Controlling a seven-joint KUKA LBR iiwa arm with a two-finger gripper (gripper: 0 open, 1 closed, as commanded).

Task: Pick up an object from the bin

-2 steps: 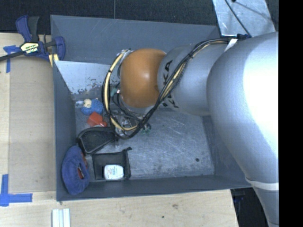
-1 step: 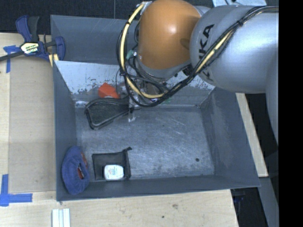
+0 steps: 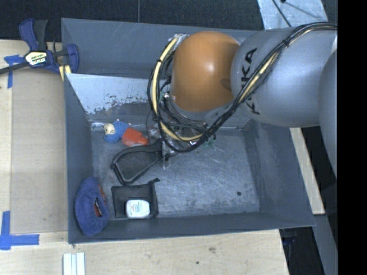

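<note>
So the big silver robot arm [image 3: 287, 79] comes in from the right and takes up most of the upper right of the shot. It slopes down and to the left into the grey metal bin [image 3: 229, 179]. The wrist end is capped by a round, glossy orange cover [image 3: 203, 67], with a bundle of black and yellow cables [image 3: 156, 90] looped around its left and lower side. The wrist sits over the back middle of the bin, tipped down toward the floor.

The jaws are tucked under that cover and the cable mess, so honestly I can't tell if they're open or closed.

The arm's low end comes down right at the right-hand tip of a thin black loop, like a bent strap or frame [image 3: 114, 164]. That loop lies flat on the floor in the left half of the bin, and it's the thing nearest the arm.

Other stuff:
- a floppy round blue cloth thing with a bit of red [image 3: 87, 208] sits in the front left corner
- a flat black rectangular case [image 3: 121, 202] with a white label [image 3: 137, 208] is just beside it
- a small orange-red lump [image 3: 134, 136] sits behind the loop
- a tiny blue and yellow piece [image 3: 112, 130] is just left of the lump, near the back wall
</note>
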